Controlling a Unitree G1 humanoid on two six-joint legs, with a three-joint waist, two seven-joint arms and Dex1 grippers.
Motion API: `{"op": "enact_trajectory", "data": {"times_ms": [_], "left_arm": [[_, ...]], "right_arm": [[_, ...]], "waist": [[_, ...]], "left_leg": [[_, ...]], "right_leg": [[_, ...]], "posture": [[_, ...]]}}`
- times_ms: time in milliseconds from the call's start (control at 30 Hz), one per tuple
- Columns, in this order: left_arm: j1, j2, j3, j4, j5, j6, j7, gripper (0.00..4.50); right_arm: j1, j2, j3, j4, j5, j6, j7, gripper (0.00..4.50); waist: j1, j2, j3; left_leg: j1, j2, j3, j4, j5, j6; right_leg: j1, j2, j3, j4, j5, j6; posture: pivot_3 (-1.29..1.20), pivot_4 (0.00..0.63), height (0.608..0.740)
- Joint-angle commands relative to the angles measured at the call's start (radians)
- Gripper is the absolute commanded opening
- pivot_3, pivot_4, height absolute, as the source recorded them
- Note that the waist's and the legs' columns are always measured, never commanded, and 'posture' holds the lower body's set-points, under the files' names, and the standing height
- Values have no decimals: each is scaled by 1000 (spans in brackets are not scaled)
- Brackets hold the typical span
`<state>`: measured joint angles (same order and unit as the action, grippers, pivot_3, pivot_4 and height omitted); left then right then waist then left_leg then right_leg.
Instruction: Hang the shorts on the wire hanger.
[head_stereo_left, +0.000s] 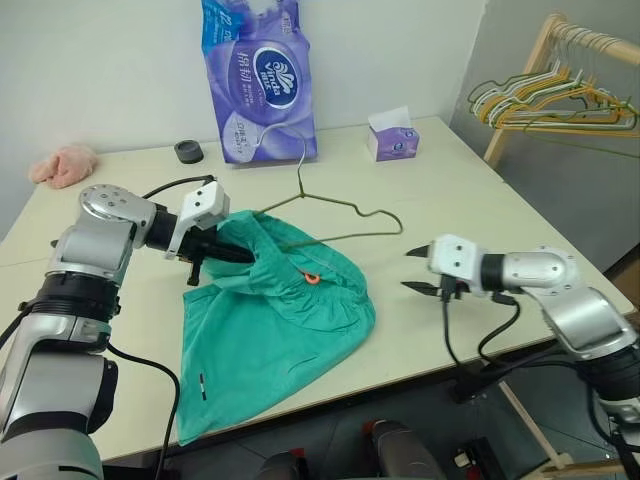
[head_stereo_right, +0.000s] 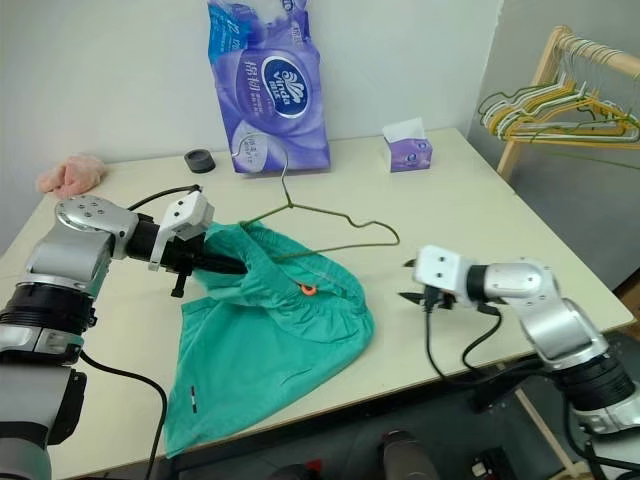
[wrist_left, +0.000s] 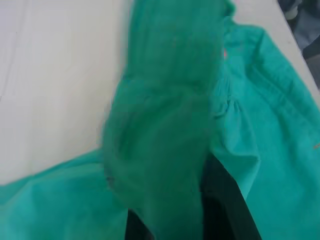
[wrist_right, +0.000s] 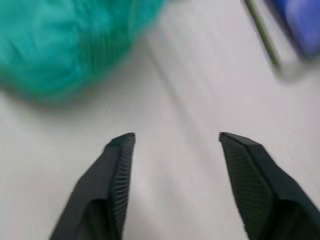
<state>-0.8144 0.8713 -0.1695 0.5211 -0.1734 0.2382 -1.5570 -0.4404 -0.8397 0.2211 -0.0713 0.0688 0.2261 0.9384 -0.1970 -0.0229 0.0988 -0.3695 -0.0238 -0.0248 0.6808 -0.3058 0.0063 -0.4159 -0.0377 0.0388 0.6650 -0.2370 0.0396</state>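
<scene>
shorts (head_stereo_left: 275, 300): I see them centre-near, over the wire hanger (head_stereo_left: 340, 205), whose hook points far
left gripper (head_stereo_left: 238, 255): clamped on waistband
right gripper (head_stereo_left: 417, 270): spread, empty, right of hanger's free end; I judge it nearer

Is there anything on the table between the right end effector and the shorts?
Nothing visible: bare table lies between the open right end effector and the shorts. The wire hanger lies farther back.
</scene>
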Motion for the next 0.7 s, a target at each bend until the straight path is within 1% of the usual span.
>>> {"op": "enact_trajectory", "data": {"times_ms": [33,67,133,167,267,333,467,700], "left_arm": [[-3,12,33,-18,-3,1,14,0],[0,12,36,-17,-2,-1,19,0],[-1,9,38,-11,1,-7,31,0],[-4,7,38,-8,3,-11,36,0],[-9,1,38,-3,6,-16,44,0],[-11,0,37,-1,7,-18,48,0],[-11,-1,39,-2,9,-21,52,0],[-11,-3,44,0,9,-24,61,0]], "right_arm": [[20,-6,-78,14,29,-9,0,4152],[61,9,-108,-42,102,72,11,4459],[129,60,-125,-189,229,231,6,4459],[150,101,-118,-257,270,298,-23,4459],[183,207,-85,-374,316,444,-119,4459],[196,293,-54,-405,312,523,-210,4459],[194,404,5,-365,215,543,-365,4459],[190,493,85,-303,191,583,-425,4459]], "waist": [[0,0,0],[0,0,0],[0,0,0],[-2,0,0],[-5,0,0],[-2,0,0],[5,0,0],[1,-1,-1]], "left_leg": [[0,0,0,0,0,0],[0,0,0,0,0,0],[0,1,-1,-1,0,0],[0,2,-2,-1,0,0],[2,2,-1,-1,0,0],[2,2,-2,0,0,0],[2,0,-1,0,0,0],[2,0,-1,0,0,0]], "right_leg": [[0,0,0,0,0,0],[0,0,0,0,0,0],[0,0,0,0,0,0],[0,0,0,0,0,0],[0,0,1,2,0,0],[1,0,1,2,0,0],[1,0,1,1,0,0],[1,-1,0,1,0,0]], "posture": [[-226,57,740],[-228,57,740],[-230,56,740],[-230,56,740],[-230,57,740],[-230,59,740],[-224,63,740],[-224,62,740]]}}
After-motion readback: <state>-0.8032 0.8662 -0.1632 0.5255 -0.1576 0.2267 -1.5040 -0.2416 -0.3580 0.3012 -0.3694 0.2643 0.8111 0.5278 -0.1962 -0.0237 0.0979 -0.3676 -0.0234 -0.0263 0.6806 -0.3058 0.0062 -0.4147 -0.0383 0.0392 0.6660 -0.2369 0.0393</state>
